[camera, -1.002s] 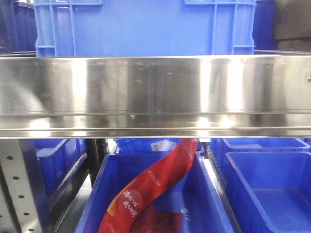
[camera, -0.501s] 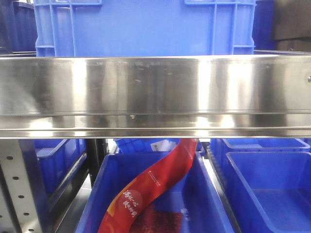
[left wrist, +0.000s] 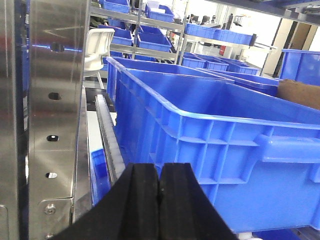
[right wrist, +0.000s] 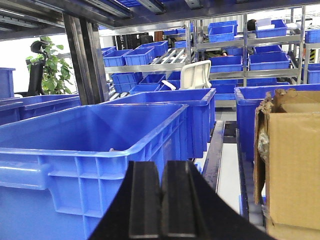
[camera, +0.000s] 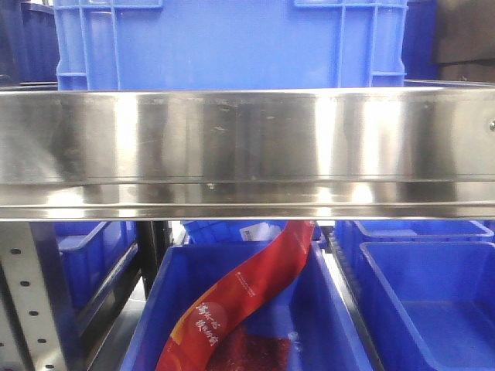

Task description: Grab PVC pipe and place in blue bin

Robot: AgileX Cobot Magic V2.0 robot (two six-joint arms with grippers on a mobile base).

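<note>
No PVC pipe shows in any view. My left gripper (left wrist: 160, 181) is shut and empty, its black fingers pressed together, beside the near wall of a large blue bin (left wrist: 215, 145) on the shelf. My right gripper (right wrist: 162, 186) is shut and empty, close to the corner of the same large blue bin (right wrist: 95, 145). In the front view neither gripper shows; a blue bin (camera: 325, 325) on the lower level holds a long red packet (camera: 240, 297) leaning across it.
A wide steel shelf rail (camera: 247, 147) crosses the front view with a blue crate (camera: 232, 42) above it. A steel upright (left wrist: 50, 110) stands left of my left gripper. An open cardboard box (right wrist: 292, 165) stands right of my right gripper. More blue bins fill the racks behind.
</note>
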